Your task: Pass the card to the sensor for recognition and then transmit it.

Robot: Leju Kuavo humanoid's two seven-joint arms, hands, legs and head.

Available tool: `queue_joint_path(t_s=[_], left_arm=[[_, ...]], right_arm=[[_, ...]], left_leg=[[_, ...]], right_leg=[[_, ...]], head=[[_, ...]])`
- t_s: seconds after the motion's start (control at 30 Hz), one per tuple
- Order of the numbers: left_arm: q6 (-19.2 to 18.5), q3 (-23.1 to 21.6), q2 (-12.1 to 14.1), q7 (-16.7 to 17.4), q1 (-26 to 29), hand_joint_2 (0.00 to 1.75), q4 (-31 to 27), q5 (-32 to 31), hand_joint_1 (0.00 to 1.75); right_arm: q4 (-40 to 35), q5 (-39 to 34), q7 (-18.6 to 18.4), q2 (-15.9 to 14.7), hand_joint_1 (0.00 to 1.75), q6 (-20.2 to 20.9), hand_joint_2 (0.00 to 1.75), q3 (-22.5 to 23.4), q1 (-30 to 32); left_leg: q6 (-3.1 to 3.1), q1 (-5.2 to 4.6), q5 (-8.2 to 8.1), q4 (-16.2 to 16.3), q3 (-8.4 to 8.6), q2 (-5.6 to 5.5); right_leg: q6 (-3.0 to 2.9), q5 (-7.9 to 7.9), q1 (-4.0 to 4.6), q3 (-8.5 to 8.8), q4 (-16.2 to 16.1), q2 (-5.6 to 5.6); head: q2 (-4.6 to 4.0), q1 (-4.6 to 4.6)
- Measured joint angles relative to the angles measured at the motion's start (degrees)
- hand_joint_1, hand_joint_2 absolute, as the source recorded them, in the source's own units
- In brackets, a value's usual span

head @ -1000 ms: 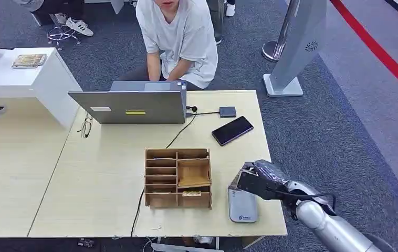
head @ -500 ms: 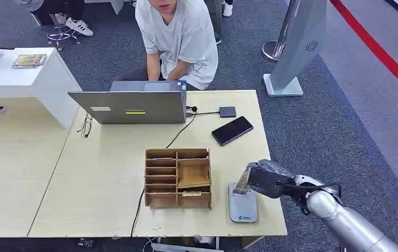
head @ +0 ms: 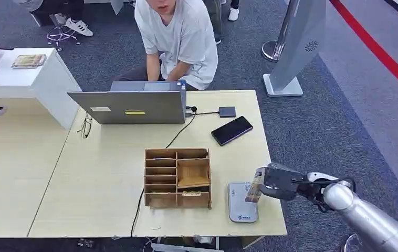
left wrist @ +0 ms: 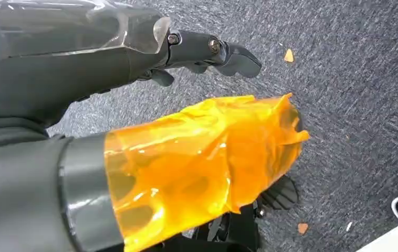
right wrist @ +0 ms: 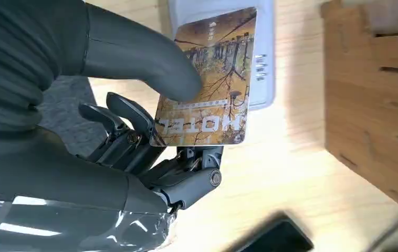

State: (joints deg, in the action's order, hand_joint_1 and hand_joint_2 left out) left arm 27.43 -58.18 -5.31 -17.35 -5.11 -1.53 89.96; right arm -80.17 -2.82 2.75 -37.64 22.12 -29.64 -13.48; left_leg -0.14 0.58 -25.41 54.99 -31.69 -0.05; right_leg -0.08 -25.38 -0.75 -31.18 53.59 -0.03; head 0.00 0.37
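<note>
Brown "HOTEL" card (right wrist: 207, 79) in right hand (right wrist: 134, 105)

Before you, operator, the room as it stands:

- Floor: dark grey-blue carpet (head: 338, 131), with a red stripe (head: 380, 50) running diagonally across the upper right of the frame.
- Bench (head: 107, 173): pale wood top, centre of the frame; you see a second pale surface (head: 8, 168) joined at its left.
- White cabinet (head: 34, 79): upper left, beside the bench's far corner.
- Grey standing panel (head: 299, 42) on a flat base: upper right of centre, with a round chrome stand base (head: 273, 51) just behind it.
- Chair base (head: 60, 34): upper left, on the carpet.
- Person (head: 178, 37): seated at the bench's far edge, top centre, in a pale shirt.
- Light: even, with soft shadows.
</note>
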Motion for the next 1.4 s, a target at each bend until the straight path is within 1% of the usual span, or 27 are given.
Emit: queue_joint_path(t_s=[0.43, 0.5, 0.6, 0.73, 1.2, 1.4], left_arm=[[1.0, -1.8, 0.5, 0.4, 0.0, 0.00, -1.0, -0.2, 0.00], [1.0, -2.1, 0.6, 0.4, 0.0, 0.00, -1.1, -0.2, 0.00], [1.0, -2.4, 0.7, 0.4, 0.0, 0.00, -1.4, 0.0, 0.00], [1.0, -2.7, 0.7, 0.3, 0.1, 0.00, -1.6, 0.0, 0.00], [1.0, -3.7, 0.7, 0.1, 0.1, 0.00, -1.7, 0.0, 0.00], [1.4, -4.2, 0.7, 0.1, 0.1, 0.00, -1.9, -0.2, 0.00]], right_arm=[[3.9, 1.1, -0.8, 0.0, 1.75, -1.0, 1.75, -6.1, -2.6], [4.2, 0.5, -0.3, 0.0, 1.75, -1.2, 1.75, -6.8, -2.9], [4.0, -2.2, 1.2, 0.0, 1.75, -0.6, 1.75, -7.9, -3.7], [3.1, -3.2, 1.5, -0.2, 1.75, -0.2, 1.75, -8.8, -4.6], [2.7, -3.1, 0.8, -0.3, 1.75, -0.7, 1.75, -11.1, -5.3], [3.0, -1.9, -0.9, 0.4, 1.75, -1.7, 1.75, -12.7, -5.7]], left_leg=[[0.02, -0.01, 0.01, 0.0, -0.04, -0.05], [0.02, -0.01, 0.01, 0.0, -0.04, -0.05], [0.02, -0.01, 0.01, 0.0, -0.01, -0.03], [0.02, -0.01, 0.02, 0.0, -0.01, -0.04], [0.02, -0.01, 0.01, 0.0, -0.03, -0.04], [0.02, 0.00, 0.02, 0.0, -0.03, -0.05]], right_leg=[[0.00, 0.00, -0.01, 0.02, 0.0, -0.04], [0.00, 0.00, -0.01, 0.02, 0.0, -0.04], [0.00, 0.00, 0.00, 0.02, 0.0, -0.02], [0.00, 0.00, 0.00, 0.02, 0.0, -0.03], [0.01, 0.00, 0.00, 0.03, 0.0, -0.04], [0.01, 0.00, 0.00, 0.03, 0.0, -0.04]], head=[[0.00, -0.02], [0.00, 0.00], [0.00, -0.02], [0.00, -0.02], [0.00, 0.00], [0.00, 0.00]])
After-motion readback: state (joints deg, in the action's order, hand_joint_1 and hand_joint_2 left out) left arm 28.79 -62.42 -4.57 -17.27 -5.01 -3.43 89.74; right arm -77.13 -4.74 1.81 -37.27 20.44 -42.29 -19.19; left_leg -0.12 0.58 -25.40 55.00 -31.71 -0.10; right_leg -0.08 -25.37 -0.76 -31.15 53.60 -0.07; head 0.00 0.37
